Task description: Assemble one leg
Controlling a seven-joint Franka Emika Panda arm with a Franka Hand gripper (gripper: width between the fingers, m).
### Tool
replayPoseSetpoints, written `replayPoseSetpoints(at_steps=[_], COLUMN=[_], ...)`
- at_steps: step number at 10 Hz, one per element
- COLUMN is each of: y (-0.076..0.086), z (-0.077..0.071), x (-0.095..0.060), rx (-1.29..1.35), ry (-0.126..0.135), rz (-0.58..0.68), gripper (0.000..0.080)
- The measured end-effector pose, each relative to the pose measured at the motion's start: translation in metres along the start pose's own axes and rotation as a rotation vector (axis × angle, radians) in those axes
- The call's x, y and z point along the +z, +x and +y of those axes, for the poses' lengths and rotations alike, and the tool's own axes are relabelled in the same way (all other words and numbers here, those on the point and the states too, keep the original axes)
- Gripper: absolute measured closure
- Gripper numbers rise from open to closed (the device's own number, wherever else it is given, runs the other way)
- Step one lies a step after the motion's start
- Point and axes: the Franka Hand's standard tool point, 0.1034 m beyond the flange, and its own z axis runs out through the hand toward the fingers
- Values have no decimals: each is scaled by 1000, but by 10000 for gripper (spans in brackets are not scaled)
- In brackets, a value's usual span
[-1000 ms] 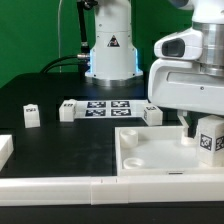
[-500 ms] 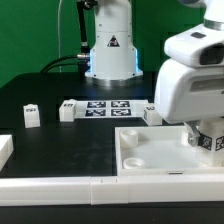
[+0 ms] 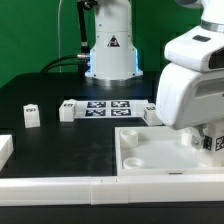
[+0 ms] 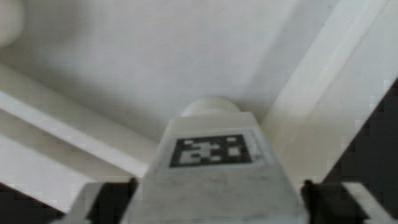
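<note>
A long white bar [image 3: 60, 186] runs across the bottom of the exterior view, nearest the camera. A short white piece [image 3: 5, 150] pokes in at the lower left edge.

Just behind the bar, at the lower right, sits the big white tray [image 3: 150, 158] with a raised rim. It has round dips in its floor.

Over the tray's right end hangs the robot's big white arm [image 3: 195, 85], filling the right side of the frame. Under it is the claw [image 3: 207, 140], down at the right edge of the frame. It is closing around the leg [image 3: 214, 143], a small white block with a black-and-white tag. Only part of the leg shows here, low over the tray's right side.

The wrist view shows this up close. The leg [image 4: 217, 150] stands in the middle of the frame with its tag facing the camera. The two dark fingers [image 4: 107, 200] are on its two sides, but the claw [image 4: 217, 205] is not yet closed on the leg. Behind the leg are the white walls and floor of the tray [image 4: 107, 90]. I cannot tell if the leg touches the tray.

Farther back, on the black table [image 3: 40, 95], three more small white blocks stand: one at the left [image 3: 32, 116], one left of the middle [image 3: 68, 110], and one beside the arm [image 3: 152, 113]. The marker board [image 3: 108, 106] lies flat between the last two.

At the back is the robot's base [image 3: 110, 45], before a green wall [image 3: 30, 35].
</note>
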Motion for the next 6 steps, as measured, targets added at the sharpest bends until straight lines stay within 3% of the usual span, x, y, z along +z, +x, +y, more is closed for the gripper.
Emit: replayPoseSetpoints(at_steps=[3,6], y=[0,1], z=[0,1], x=[0,0], rx=[35,427], ry=[0,14], rz=[0,6], gripper=[514,514])
